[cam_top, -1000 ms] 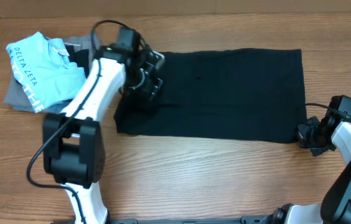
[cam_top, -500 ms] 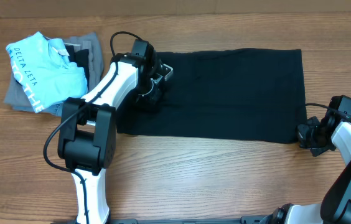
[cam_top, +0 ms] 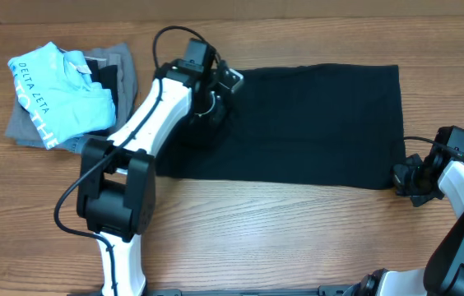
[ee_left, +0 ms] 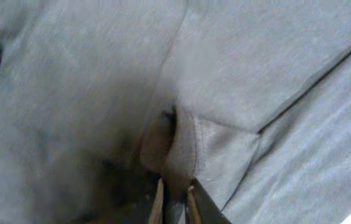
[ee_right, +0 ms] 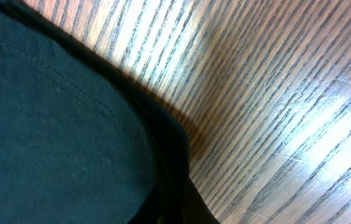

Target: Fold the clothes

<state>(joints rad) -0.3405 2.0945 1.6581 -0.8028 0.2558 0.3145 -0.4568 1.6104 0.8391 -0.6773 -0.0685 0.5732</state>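
As left hand pinches black garment, jaws closed

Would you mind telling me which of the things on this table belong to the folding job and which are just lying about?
Part of the job:
large plain black cloth garment
left gripper, pinching a fold of it
right gripper, shut on its right corner

Lying about:
light blue shirt with white lettering
grey folded garments under it
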